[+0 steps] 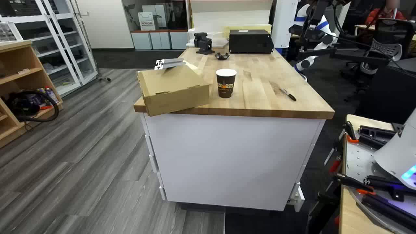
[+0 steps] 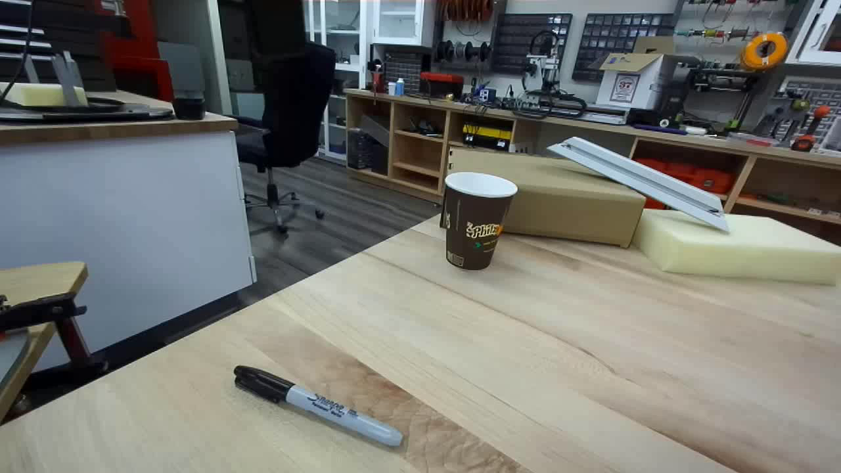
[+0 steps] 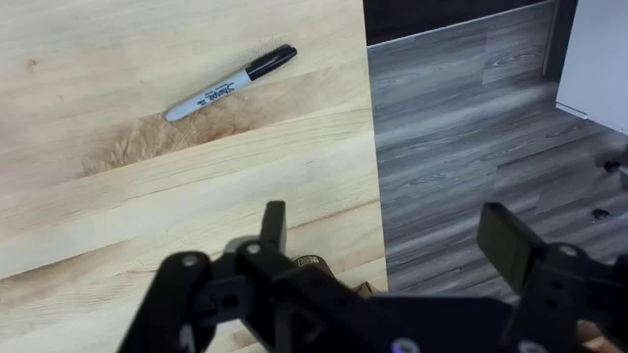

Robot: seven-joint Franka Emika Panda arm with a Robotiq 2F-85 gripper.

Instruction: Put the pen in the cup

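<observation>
From my seat I have the hand [image 3: 382, 215] wide, its jaws spread well apart; in the wrist view the gap frames the edge of the counter [image 3: 98, 235] and the gray floor [image 3: 441, 122] below it. The pen [image 3: 230, 83], a capped marker with a pale gray barrel and a black cap, lies flat on the counter, apart from the hand, its cap end pointing toward the edge. I find the cup [image 2: 478, 223] in both exterior views, upright on the counter and well apart from the pen, dark brown with a white rim and printed lettering. I can see its white inner wall but not its bottom. Just beside the cup sits a tan cardboard box [image 2: 558, 197], and a metal bar [image 2: 644, 180] slopes from the box toward a pale yellow foam block [image 2: 736, 246]. In an exterior view I see a corner of the cardboard box [image 1: 177, 100] jutting past the counter's edge. Toward the counter's far end I make out a black boxy unit [image 1: 251, 42] and a smaller black device [image 1: 204, 43].
</observation>
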